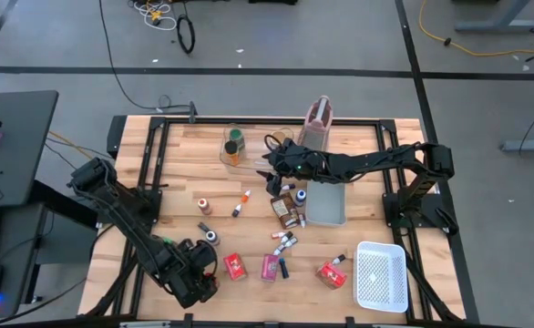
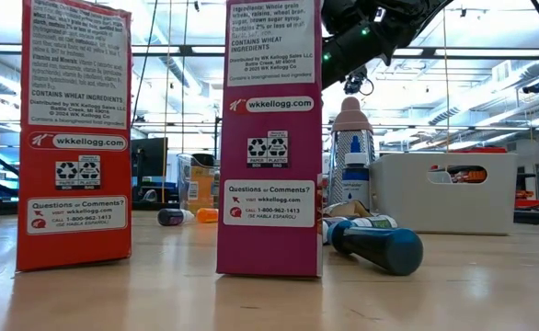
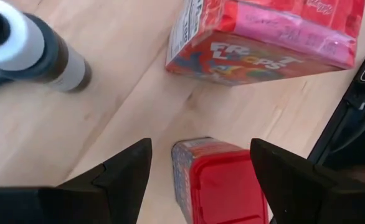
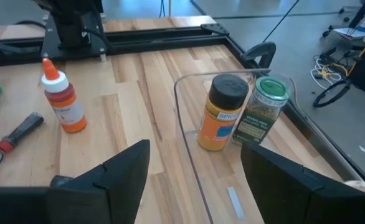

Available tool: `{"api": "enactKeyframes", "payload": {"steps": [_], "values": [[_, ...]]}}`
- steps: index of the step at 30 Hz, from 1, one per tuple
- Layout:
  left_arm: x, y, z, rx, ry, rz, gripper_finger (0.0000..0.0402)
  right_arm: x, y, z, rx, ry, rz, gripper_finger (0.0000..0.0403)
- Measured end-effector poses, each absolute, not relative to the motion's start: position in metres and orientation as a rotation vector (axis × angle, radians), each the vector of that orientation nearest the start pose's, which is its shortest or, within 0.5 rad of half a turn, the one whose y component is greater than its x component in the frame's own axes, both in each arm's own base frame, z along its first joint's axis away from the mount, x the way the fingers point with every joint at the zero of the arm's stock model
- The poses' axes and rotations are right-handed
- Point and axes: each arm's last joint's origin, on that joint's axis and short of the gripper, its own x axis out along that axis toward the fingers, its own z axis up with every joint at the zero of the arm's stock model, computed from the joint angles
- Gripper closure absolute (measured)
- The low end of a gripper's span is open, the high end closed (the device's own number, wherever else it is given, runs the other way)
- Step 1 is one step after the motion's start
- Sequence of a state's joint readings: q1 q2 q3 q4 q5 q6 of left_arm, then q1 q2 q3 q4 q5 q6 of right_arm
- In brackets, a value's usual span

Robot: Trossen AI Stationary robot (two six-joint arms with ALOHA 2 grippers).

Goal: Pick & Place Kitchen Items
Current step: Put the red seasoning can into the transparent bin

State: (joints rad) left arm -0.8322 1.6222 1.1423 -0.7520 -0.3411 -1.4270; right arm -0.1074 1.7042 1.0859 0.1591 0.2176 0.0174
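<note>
Kitchen items scattered on the wooden table (image 1: 185,155): a red Froot Loops box (image 3: 266,37) and a red-lidded container (image 3: 223,180) lie just beyond the left gripper (image 3: 201,177), whose fingers are spread apart, empty, at the table's near-left edge. An orange spice jar (image 4: 223,112) and green-lidded jar (image 4: 260,109) stand touching inside a clear bin (image 4: 189,124); the right gripper (image 4: 195,171), parted and empty, hovers nearby.

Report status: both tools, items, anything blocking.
Left tool open, low over a red-lidded jar. Right tool open, over clear plastic bin holding orange and green spice jars. Froot Loops box close beside left tool.
</note>
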Motion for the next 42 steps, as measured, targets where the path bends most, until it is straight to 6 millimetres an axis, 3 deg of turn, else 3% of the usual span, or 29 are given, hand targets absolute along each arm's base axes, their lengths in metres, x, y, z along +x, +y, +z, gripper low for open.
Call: {"api": "enactKeyframes", "payload": {"steps": [22, 26, 42], "values": [[0.2112, -0.2178, 0.216, -0.327, 1.08, 0.291, 0.0123, 0.3743, -0.0466, 0.2327, -0.007, 0.421, -0.324, 0.014], [0.2107, -0.2173, 0.2167, -0.275, 1.021, 0.311, 0.0123, 0.3743, -0.0467, 0.2327, -0.007, 0.421, -0.324, 0.014], [0.2111, -0.217, 0.2169, -0.226, 1.009, 0.294, 0.0123, 0.3743, -0.0468, 0.2327, -0.007, 0.421, -0.324, 0.014]]}}
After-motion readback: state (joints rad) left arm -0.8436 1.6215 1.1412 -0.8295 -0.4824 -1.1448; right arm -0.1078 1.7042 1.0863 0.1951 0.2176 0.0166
